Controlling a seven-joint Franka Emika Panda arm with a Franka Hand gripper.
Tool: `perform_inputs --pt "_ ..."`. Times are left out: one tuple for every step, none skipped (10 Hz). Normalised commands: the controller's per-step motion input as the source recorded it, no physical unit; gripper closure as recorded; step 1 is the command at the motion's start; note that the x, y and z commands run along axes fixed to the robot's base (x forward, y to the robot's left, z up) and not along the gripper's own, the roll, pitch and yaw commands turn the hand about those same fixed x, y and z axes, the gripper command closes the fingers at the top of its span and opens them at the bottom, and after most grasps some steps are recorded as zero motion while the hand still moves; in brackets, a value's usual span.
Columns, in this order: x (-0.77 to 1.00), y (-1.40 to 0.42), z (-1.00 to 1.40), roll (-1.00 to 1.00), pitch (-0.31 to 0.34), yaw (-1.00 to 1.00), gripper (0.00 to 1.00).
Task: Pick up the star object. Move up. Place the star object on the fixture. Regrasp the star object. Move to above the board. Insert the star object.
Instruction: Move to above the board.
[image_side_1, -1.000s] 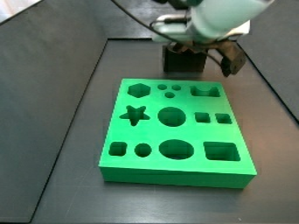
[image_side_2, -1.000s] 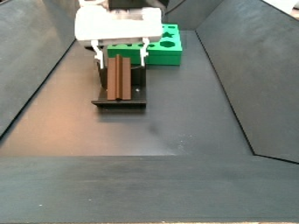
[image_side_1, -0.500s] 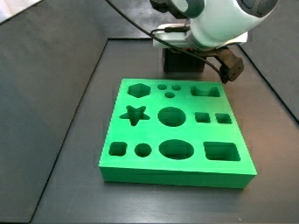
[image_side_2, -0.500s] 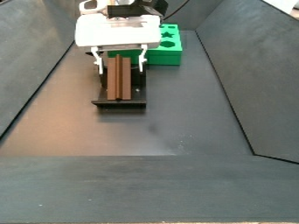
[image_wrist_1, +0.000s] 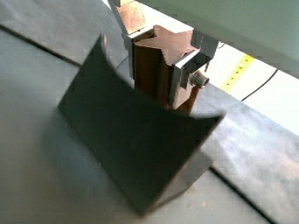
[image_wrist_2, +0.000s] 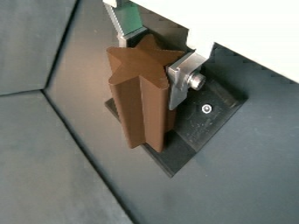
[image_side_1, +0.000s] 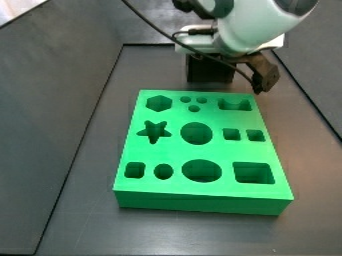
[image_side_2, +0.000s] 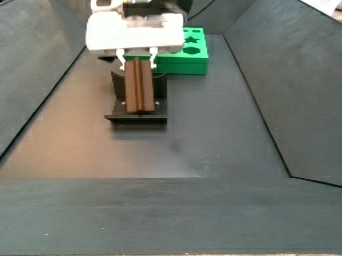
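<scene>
The star object (image_side_2: 138, 90) is a brown star-section prism standing upright on the fixture (image_side_2: 136, 118), also seen in both wrist views (image_wrist_1: 158, 48) (image_wrist_2: 138, 92). My gripper (image_side_2: 139, 64) hangs tilted over it, and its silver fingers (image_wrist_2: 183, 73) press against the star's sides, so it is shut on the star. In a side view the gripper (image_side_1: 225, 58) stands at the fixture (image_side_1: 205, 69), behind the green board (image_side_1: 201, 150). The board's star hole (image_side_1: 155, 130) is at its left side and is empty. The star is hidden in that view.
The green board (image_side_2: 197, 52) lies just beyond the fixture, with several other shaped holes. The fixture's dark upright plate (image_wrist_1: 128, 131) fills much of a wrist view. Sloped dark walls (image_side_2: 267, 90) border the floor on both sides.
The fingers have come together from wide apart onto the star's sides. The star has shifted slightly; the fixture and the board have not moved.
</scene>
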Motion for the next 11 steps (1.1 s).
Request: perform_inputs --pt "-0.16 -0.08 1.00 -0.12 -0.051 -0.03 1.00" --pt "-0.16 -0.08 1.00 -0.12 -0.041 -0.04 1.00" --pt "-0.15 -0.07 1.00 -0.12 -0.021 -0.06 1.00" --pt "-0.15 -0.07 1.00 -0.11 -0.010 -0.06 1.00" --pt "-0.15 -0.06 1.00 -0.10 0.012 -0.06 1.00" --pt "-0.14 -0.06 1.00 -0.09 0.024 -0.06 1.00" --pt "-0.14 -0.06 1.00 -0.08 0.039 -0.04 1.00" --pt "-0.14 -0.06 1.00 -0.07 0.052 -0.03 1.00" --pt "-0.13 -0.05 1.00 -0.06 0.066 -0.02 1.00" --pt "-0.13 -0.05 1.00 -0.05 0.072 -0.01 1.00" --pt "-0.12 -0.05 1.00 -0.05 0.075 0.01 1.00"
